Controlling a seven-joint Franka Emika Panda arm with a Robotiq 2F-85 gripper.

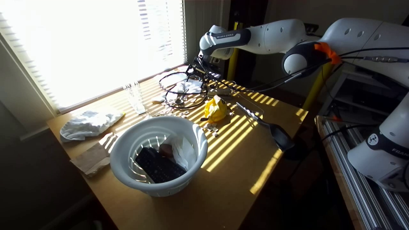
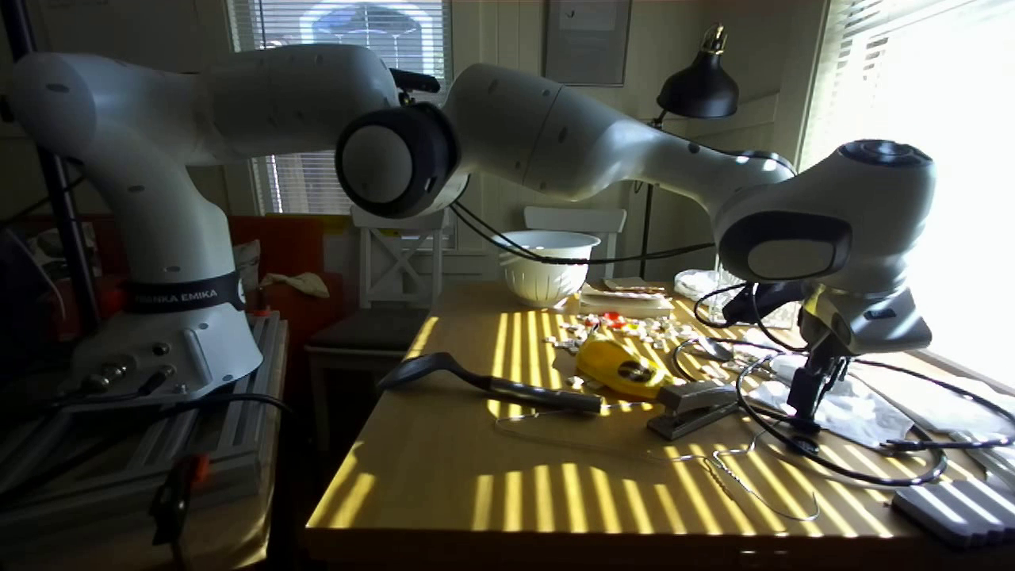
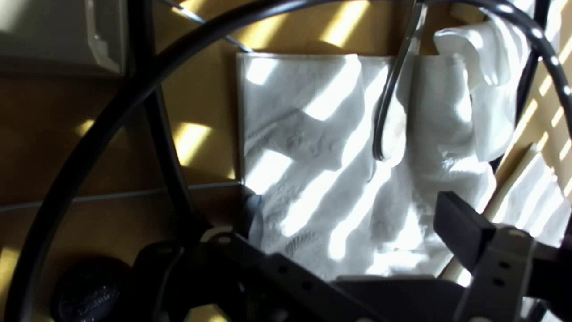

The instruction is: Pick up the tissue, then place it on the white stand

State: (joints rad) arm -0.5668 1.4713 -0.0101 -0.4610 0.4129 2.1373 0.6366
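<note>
The white tissue (image 3: 313,147) lies flat and creased under my jaws in the wrist view, with stripes of sunlight across it. It also shows on the table in both exterior views (image 1: 190,86) (image 2: 868,416). My gripper (image 3: 356,219) is open, with its fingers apart on either side of the tissue's near part. In an exterior view the gripper (image 2: 813,404) points down, low over the tissue; contact cannot be told. A spoon-like handle (image 3: 393,120) lies over the tissue. A whitish, see-through upright stand (image 1: 135,99) stands near the window.
A black cable (image 3: 103,112) loops around the tissue and gripper. A stapler (image 2: 694,404), yellow bag (image 2: 614,366), spatula (image 2: 507,388) and wire hanger (image 2: 745,476) lie nearby. A white basket (image 1: 159,190) holds a keyboard and white paper. A white cloth (image 1: 89,124) lies by the window.
</note>
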